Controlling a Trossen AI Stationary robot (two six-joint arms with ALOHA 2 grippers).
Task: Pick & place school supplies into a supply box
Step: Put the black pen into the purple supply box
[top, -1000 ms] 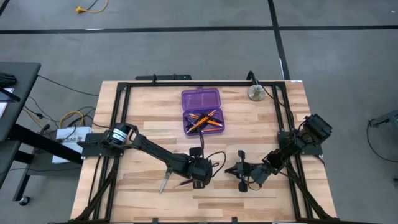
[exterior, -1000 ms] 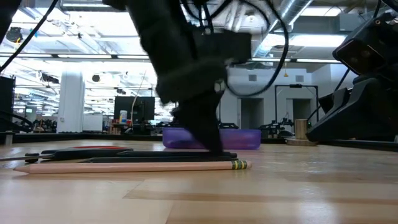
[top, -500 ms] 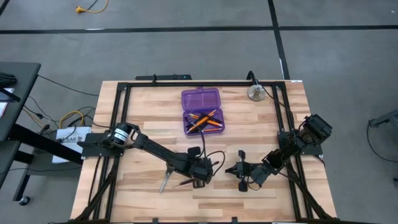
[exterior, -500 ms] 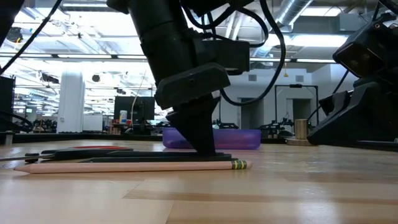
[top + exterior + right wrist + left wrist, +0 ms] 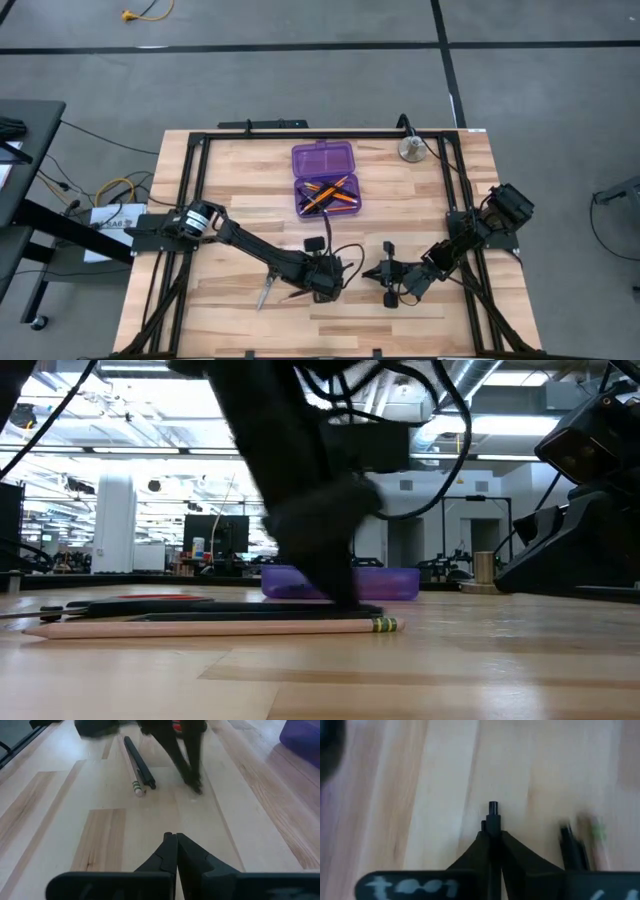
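1. High view: my left gripper [image 5: 322, 283] sat near-centre on the table, clamped on a black pen [image 5: 297, 294]; the purple supply box [image 5: 326, 179] lay far of it.
2. Left wrist view: the pen's tip [image 5: 493, 809] poked out between my pinched fingers.
3. Right wrist view: my right gripper [image 5: 172, 840] waited closed, farther right.

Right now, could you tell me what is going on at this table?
The left gripper is down on the table's near side, shut on a slim black pen. A pencil, another pen and scissors lie beside it. The open purple supply box already holds several pencils. The right gripper waits nearby, shut.
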